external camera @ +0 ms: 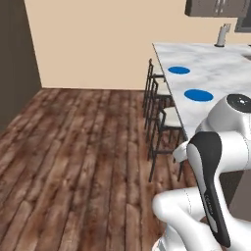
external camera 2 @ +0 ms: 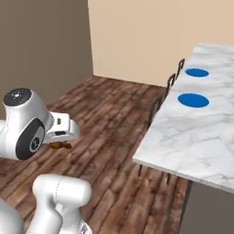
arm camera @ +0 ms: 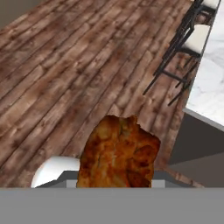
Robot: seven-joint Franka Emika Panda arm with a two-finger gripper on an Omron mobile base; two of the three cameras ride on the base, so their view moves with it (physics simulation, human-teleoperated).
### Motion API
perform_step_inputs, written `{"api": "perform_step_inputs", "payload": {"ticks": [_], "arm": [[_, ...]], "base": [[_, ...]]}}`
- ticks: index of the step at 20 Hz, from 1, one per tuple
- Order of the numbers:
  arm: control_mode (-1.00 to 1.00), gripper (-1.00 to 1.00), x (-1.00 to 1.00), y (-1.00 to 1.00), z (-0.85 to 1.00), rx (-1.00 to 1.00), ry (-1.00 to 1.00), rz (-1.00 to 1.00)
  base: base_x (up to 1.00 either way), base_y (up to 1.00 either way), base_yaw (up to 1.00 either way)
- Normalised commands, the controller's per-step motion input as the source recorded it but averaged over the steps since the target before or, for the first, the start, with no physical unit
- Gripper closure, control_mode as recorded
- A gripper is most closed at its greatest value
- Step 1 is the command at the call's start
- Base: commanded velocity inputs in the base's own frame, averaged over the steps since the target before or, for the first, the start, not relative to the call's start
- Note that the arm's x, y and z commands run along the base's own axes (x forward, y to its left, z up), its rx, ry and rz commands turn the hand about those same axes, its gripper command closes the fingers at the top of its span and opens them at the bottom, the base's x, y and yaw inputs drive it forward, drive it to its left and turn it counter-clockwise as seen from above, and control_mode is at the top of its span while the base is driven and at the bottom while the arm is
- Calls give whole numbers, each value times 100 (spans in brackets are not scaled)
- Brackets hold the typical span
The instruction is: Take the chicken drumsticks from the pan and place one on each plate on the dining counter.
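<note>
An orange-brown chicken drumstick (arm camera: 119, 153) sits right in front of the hand camera, and my gripper (external camera 2: 61, 141) is shut on it. From the right base the drumstick (external camera 2: 59, 146) hangs under the hand, over the wooden floor and left of the dining counter (external camera 2: 192, 141). Two blue plates (external camera 2: 193, 100) (external camera 2: 197, 72) lie on the counter, both bare. The left base view shows the same plates (external camera: 198, 95) (external camera: 179, 70) on the dining counter (external camera: 220, 73). The pan is out of view. The drumstick hides my fingertips in the hand view.
Dark-framed stools (external camera: 164, 120) (external camera 2: 170, 84) (arm camera: 190, 41) line the counter's near side. Open wooden floor (external camera: 73, 147) stretches to the left. A beige wall (external camera: 98, 39) closes the back. A pale upright object (external camera: 222, 35) stands at the counter's far end.
</note>
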Motion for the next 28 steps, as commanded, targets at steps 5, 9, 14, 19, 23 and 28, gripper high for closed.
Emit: {"api": "perform_step_inputs", "payload": {"ticks": [5, 9, 14, 19, 23, 28], "arm": [[100, 100, 0, 0, 0, 0, 0, 0], [100, 100, 0, 0, 0, 0, 0, 0], [100, 100, 0, 0, 0, 0, 0, 0], [100, 100, 0, 0, 0, 0, 0, 0], [100, 100, 0, 0, 0, 0, 0, 0], [100, 100, 0, 0, 0, 0, 0, 0]], "base": [[73, 67, -44], [72, 70, -41], [71, 69, -42], [73, 59, -54], [73, 56, -59], [72, 58, -57]]}}
